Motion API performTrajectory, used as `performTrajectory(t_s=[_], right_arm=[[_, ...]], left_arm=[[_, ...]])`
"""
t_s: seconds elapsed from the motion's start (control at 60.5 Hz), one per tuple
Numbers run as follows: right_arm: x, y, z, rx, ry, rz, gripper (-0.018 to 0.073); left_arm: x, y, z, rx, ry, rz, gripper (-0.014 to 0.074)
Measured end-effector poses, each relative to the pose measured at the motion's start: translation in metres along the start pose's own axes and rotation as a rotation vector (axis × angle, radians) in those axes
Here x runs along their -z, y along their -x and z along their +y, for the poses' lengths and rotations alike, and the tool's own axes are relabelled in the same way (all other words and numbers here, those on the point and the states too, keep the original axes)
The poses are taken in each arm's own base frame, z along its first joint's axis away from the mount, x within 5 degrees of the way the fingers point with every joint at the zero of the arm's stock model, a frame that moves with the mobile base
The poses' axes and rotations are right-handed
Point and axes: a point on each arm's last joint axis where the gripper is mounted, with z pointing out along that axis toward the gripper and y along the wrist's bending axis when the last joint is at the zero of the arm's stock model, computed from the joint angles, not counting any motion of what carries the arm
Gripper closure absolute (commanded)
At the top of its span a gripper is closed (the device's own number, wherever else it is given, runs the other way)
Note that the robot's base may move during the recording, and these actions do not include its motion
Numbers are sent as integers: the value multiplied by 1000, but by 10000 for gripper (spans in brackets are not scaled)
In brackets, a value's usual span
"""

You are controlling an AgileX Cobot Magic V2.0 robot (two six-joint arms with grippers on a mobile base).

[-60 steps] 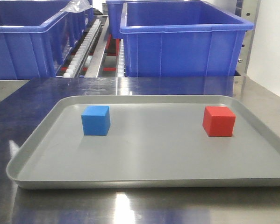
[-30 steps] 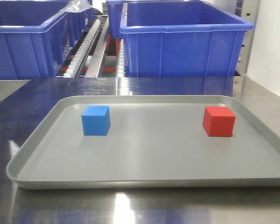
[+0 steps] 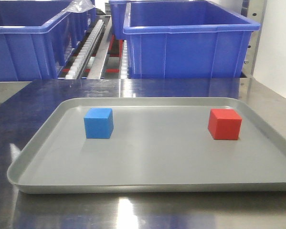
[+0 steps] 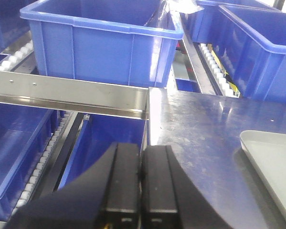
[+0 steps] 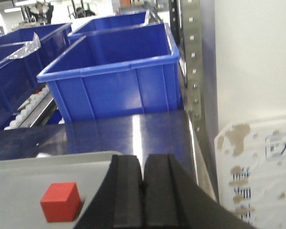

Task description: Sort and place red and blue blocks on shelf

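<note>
Right now both blocks sit on the grey tray (image 3: 147, 187), which lies flat on the steel bench (image 3: 42, 90). The blue block (image 3: 99, 123) stands toward the tray's left side and the red block (image 3: 225, 124) toward its right. They are well apart, level with each other, each resting flat on one face, and nothing touches either one.

Behind the bench is the shelf (image 4: 66, 93), with a brushed front rail fixed by two small screws. On the level behind the tray stand a left bin (image 3: 23, 47) and a right bin (image 3: 190, 43), both large and blue. White roller tracks (image 3: 85, 50) run between them. No block is on the shelf.

Seen from the left wrist, the left jaws are pressed together with no gap and grip nothing. They are held back in front of the bench, pointing level toward its left edge. A corner of the tray shows off to their right, and a lower bin (image 4: 18, 143) shows below the rail.

From the right wrist, the right jaws are likewise closed flat against each other and empty. They are held back from the tray, with the red block farther ahead to their left, apart from them. A perforated steel post (image 5: 193, 62) rises at the bench's right rear, next to a white wall (image 5: 257, 57).
</note>
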Motion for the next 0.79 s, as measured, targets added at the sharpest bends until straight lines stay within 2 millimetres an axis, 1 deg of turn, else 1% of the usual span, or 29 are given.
performTrajectory(t_s=[0.05, 0.132, 0.165, 0.232, 0.314, 0.463, 0.562, 0.579, 0.595, 0.629, 0.662, 0.695, 0.728, 0.794], right_arm=[[-4, 10, 3, -7, -4, 53, 502], [-16, 34, 9, -13, -18, 138, 502], [-24, 45, 11, -13, -25, 179, 502], [-39, 60, 15, -13, -36, 235, 502], [-64, 79, 19, -16, -51, 308, 501], [-107, 103, 27, -65, -61, 418, 499], [-136, 109, 31, -90, -71, 506, 497], [-141, 107, 31, -95, -75, 531, 490], [-145, 110, 32, -101, -75, 537, 482], [-153, 109, 33, -114, -77, 569, 445], [-160, 108, 34, -126, -76, 602, 387], [-167, 106, 37, -131, -72, 634, 312], [-174, 102, 41, -133, -62, 675, 188], [-184, 94, 48, -127, -40, 729, 36]], left_arm=[[0, 0, 0, 0, 0, 0, 460], [0, 0, 0, 0, 0, 0, 460], [0, 0, 0, 0, 0, 0, 460], [0, 0, 0, 0, 0, 0, 460], [0, 0, 0, 0, 0, 0, 460], [0, 0, 0, 0, 0, 0, 460], [0, 0, 0, 0, 0, 0, 460], [0, 0, 0, 0, 0, 0, 460], [0, 0, 0, 0, 0, 0, 460], [0, 0, 0, 0, 0, 0, 460], [0, 0, 0, 0, 0, 0, 460], [0, 0, 0, 0, 0, 0, 460], [0, 0, 0, 0, 0, 0, 460], [0, 0, 0, 0, 0, 0, 460]])
